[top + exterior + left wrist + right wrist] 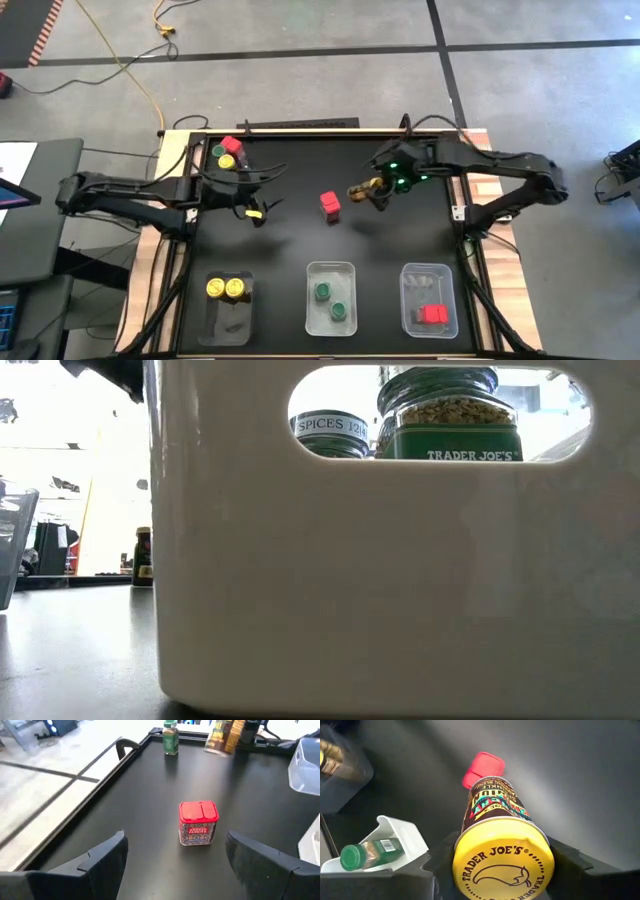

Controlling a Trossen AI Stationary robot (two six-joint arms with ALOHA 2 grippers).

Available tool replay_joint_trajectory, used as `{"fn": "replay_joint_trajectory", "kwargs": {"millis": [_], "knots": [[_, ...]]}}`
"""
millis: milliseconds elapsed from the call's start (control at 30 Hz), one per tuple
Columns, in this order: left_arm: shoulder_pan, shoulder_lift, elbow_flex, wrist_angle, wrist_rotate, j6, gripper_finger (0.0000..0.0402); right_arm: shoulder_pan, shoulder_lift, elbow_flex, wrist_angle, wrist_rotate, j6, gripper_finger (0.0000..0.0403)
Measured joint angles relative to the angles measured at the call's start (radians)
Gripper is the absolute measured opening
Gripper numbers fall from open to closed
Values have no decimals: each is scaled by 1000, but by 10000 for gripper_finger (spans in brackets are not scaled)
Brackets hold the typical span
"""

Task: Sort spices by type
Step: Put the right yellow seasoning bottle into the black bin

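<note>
One small dark yellow-lidded spice jar (pixel 501 847), rigid, light and smooth-sided, I hold clamped in the right gripper (pixel 372 190) above table centre beside the red-lidded jar (pixel 330 205); left gripper (pixel 258 208) gapes empty.

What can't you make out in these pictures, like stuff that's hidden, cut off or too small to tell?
- Low view: a white tray wall blocks nearly the whole table; only two jar tops show through its handle slot.
- High view: labels too small to read.
- Right wrist view: the yellow-lidded jar covers much of the red-lidded jar.
</note>
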Motion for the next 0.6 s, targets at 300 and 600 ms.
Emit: {"fn": "replay_joint_trajectory", "kwargs": {"millis": [300,600], "knots": [[-2,25,17,-4,2,-20,320,48,370,404,-79,0,-179,248],[-2,12,17,-33,21,-38,320,54,775,850,-360,0,-316,248]]}}
